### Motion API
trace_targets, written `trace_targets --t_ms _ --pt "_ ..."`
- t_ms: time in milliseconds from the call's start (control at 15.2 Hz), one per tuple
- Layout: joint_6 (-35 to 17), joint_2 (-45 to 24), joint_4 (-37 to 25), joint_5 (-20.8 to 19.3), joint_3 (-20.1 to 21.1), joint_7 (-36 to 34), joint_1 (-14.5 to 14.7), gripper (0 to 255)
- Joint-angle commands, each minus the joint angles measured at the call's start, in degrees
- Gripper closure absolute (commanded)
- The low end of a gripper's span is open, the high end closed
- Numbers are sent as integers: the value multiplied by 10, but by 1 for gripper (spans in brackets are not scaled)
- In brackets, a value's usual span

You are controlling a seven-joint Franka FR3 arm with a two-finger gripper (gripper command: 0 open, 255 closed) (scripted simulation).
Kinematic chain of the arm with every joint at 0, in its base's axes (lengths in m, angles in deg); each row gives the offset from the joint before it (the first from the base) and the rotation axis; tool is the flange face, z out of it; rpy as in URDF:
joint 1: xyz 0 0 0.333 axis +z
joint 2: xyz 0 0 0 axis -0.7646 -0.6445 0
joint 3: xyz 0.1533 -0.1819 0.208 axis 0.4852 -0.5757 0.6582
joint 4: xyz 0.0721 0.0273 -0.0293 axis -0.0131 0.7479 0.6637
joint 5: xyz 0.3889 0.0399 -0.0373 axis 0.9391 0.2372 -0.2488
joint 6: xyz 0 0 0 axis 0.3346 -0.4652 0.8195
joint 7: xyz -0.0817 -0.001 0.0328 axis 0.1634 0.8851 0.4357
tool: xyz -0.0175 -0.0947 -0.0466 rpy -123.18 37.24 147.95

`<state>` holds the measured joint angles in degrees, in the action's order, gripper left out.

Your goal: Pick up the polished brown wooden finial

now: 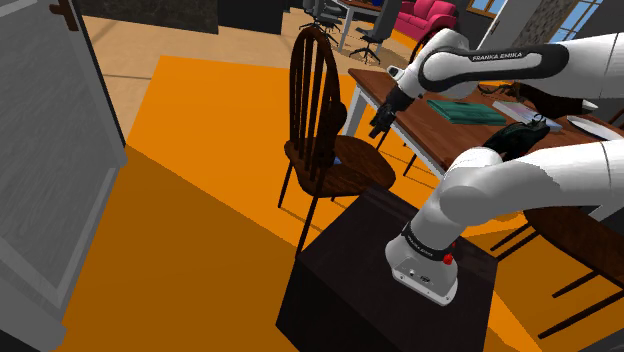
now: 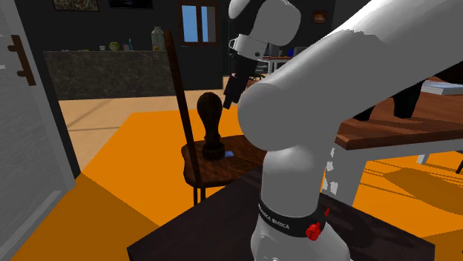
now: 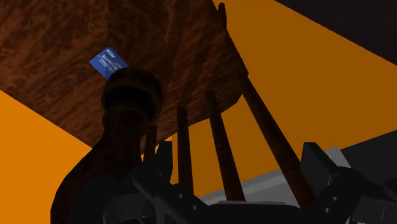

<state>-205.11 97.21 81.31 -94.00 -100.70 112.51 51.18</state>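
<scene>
A white Franka arm rose from its dark box stand (image 1: 340, 270), bent at the elbow and reached out level over the orange floor (image 1: 200, 200) towards a dark wooden spindle-back chair (image 1: 330, 165). The wrist tipped downward, with the black gripper (image 1: 380, 125) hanging between the chair and a brown table (image 1: 420, 125). The dark brown finial (image 2: 210, 122) stood upright on the chair seat (image 2: 222, 169), just beside a small blue card (image 2: 230, 153). In the second exterior view, the gripper (image 2: 230, 95) hovered near the finial's rounded top, not touching it. In the wrist view, the fingers (image 3: 162, 159) stood apart, holding nothing, with the finial (image 3: 130, 95) off beside one finger.
</scene>
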Motion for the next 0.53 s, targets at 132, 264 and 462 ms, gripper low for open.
trace_targets --t_ms 132,264,462 --pt "-104 -81 -23 21 -147 135 91 0" --pt "-143 -113 -45 46 -236 206 165 0" --pt "-186 -136 -88 87 -390 310 311 0"
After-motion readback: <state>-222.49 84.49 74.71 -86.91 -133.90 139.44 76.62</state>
